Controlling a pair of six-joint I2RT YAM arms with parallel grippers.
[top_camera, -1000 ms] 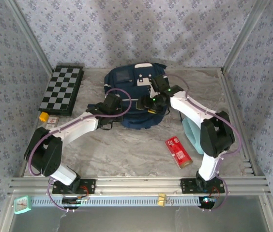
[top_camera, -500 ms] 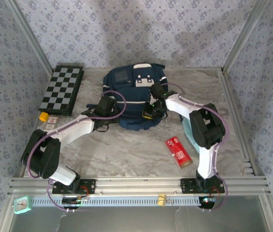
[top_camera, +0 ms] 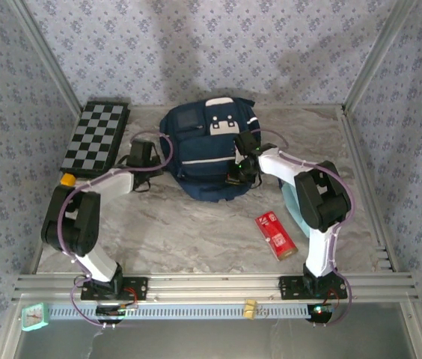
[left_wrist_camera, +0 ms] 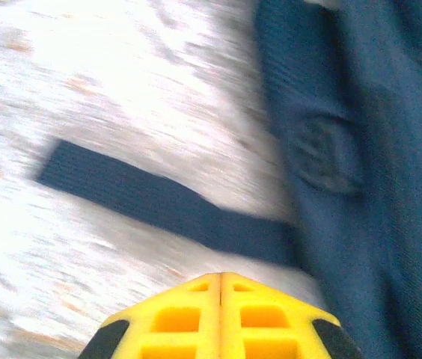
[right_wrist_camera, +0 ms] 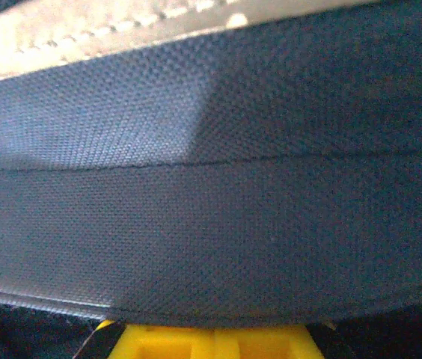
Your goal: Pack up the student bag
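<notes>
The student bag (top_camera: 200,153), navy blue with white patches, lies at the back middle of the table. My left gripper (top_camera: 142,151) is just off the bag's left side. In the left wrist view its yellow fingers (left_wrist_camera: 188,314) meet with nothing between them, so the left gripper (left_wrist_camera: 220,275) is shut above a dark strap (left_wrist_camera: 151,198) lying on the table, the student bag (left_wrist_camera: 375,149) to the right. My right gripper (top_camera: 238,172) presses on the bag's lower right side. In the right wrist view the right gripper (right_wrist_camera: 226,330) is shut. Its tips are hidden behind the bag's fabric (right_wrist_camera: 211,224).
A chessboard (top_camera: 95,138) lies at the back left, with a small yellow item (top_camera: 66,180) and a card (top_camera: 81,187) in front of it. A red packet (top_camera: 276,234) lies front right, next to a pale teal object (top_camera: 295,203) beside the right arm.
My left gripper has drawn back leftward off the bag to its left side. My right gripper has come down onto the bag's right side and shut.
</notes>
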